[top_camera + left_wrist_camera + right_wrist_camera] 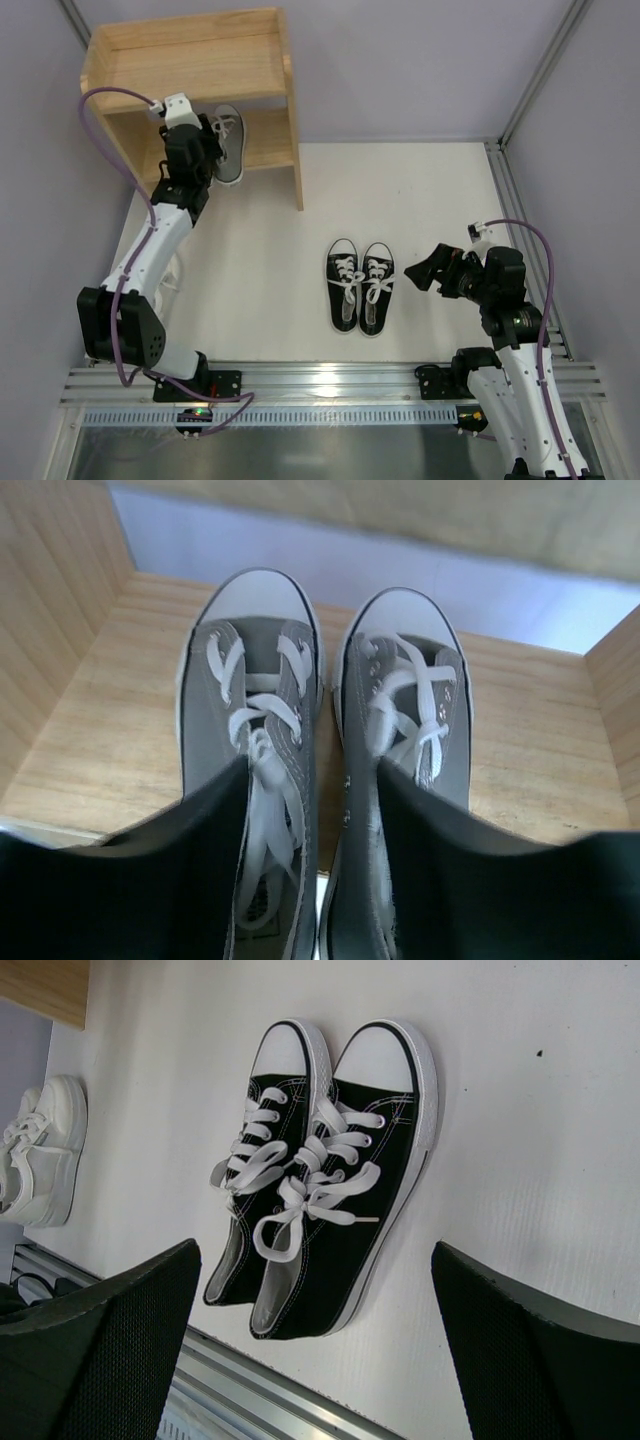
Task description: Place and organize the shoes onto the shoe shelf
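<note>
Your left gripper (312,780) is deep in the lower tier of the shoe shelf (190,60), the pale, straight-grained plank rack in the far-left corner of the worktop (420,200). Its wrist camera shows the grey pair (290,680) flat on the lower board: soft grey canvas, rounded white rubber toe caps toward the back rail, flat white laces, bare wood on either side. Your dark matte fingers (150,880) are parted, one over each shoe, with the shoes' inner walls standing loose in the gap, so that hand is released and grips nothing. From overhead you get far less, only one grey shoe (228,145) peeking past the arm under the top tier. Over on the right, your right gripper (418,272) hangs spread wide with nothing in it, its mesh-textured pads (110,1350) framing the black pair (320,1160). That pair is black canvas with glossy white toe caps and looped white laces. It sits side by side near the middle of the worktop's near edge (360,285), toes toward the far edge. Only the right wrist view gives you a clear look at a chunky all-white shoe (40,1150) near the ribbed aluminium rail (250,1390).
</note>
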Available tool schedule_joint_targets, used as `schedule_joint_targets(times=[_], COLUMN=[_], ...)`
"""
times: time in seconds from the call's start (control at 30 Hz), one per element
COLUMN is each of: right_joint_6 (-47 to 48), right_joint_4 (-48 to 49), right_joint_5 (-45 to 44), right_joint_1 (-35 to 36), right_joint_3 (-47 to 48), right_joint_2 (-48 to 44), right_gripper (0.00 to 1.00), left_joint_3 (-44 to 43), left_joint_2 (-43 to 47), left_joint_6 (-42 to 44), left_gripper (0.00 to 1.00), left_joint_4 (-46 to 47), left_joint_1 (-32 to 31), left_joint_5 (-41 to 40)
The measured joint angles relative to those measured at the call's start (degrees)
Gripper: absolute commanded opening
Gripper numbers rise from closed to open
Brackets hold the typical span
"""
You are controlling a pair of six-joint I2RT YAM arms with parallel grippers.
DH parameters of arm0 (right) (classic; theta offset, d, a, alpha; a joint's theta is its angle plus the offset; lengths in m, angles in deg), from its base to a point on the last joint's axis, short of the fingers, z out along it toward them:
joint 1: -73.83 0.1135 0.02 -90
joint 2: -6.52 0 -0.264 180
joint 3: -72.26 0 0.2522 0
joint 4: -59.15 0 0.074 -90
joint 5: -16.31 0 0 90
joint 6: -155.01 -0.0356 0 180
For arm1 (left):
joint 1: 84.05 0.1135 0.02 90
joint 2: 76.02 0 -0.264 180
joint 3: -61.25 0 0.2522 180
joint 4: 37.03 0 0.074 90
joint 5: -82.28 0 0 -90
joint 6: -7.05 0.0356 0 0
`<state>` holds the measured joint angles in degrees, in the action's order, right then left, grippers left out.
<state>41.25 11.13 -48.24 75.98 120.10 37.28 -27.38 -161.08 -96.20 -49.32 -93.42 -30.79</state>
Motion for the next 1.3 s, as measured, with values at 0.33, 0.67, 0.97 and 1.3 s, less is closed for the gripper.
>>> schedule_joint_targets(times=[0.33, 0.67, 0.97, 1.3], right_joint_6=[-0.17, -1.07, -1.86, -3.37], right_joint_4=[0.07, 2.56, 3.13, 4.26], right_joint_5=[0.37, 1.42, 2.03, 4.35], right_joint_1=[0.0, 0.0, 0.0, 0.0], right_joint_3=[-0.07, -2.05, -2.51, -4.13], right_joint_2=[-0.02, -0.02, -0.46, -1.6], right_gripper=[0.97, 0.97, 0.97, 0.97], left_joint_3=[0.0, 4.92, 6.62, 19.85], left_joint_2=[6.67, 16.63, 21.57, 37.27], left_joint_6=[0.28, -4.48, -14.58, -17.73], left_gripper=[0.81, 0.89, 0.76, 1.0], left_joint_4=[-0.09, -6.62, -16.72, -34.64], left_joint_1=[0.0, 0.04, 0.39, 0.39], left_joint_5=[-2.64, -2.32, 2.12, 12.39])
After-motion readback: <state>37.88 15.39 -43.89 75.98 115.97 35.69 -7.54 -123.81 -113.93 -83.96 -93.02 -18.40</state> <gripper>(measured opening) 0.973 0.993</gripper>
